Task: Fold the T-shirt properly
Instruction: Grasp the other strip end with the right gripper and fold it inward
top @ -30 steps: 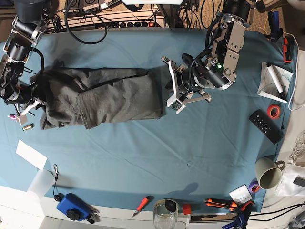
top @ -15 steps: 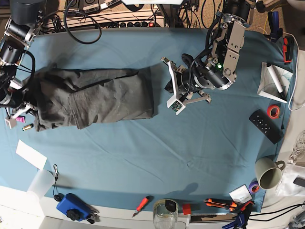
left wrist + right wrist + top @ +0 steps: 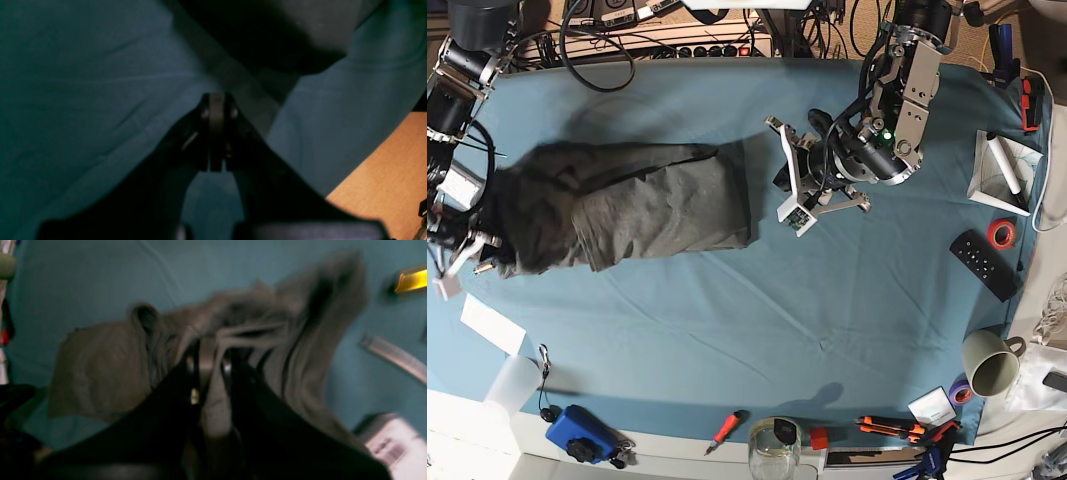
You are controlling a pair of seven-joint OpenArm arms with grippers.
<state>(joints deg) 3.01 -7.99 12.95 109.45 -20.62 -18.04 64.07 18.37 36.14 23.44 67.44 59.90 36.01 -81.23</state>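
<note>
Over the past second the right pincer [image 3: 208, 373], pinching the T-shirt [image 3: 627, 205], has dragged it farther from the left pincer [image 3: 799, 185], which hangs pressed together and empty beside its hem, so the shirt looks stretched for folding.

item: the t-shirt [image 3: 627, 205], dark charcoal-grey, wrinkled
state: folded into a long band, layers overlapping
pose: lying flat lengthwise, one end bunched and lifted
place: on the blue cloth, toward the base view's left
right wrist view: blurred, gathered folds [image 3: 233, 340]
</note>
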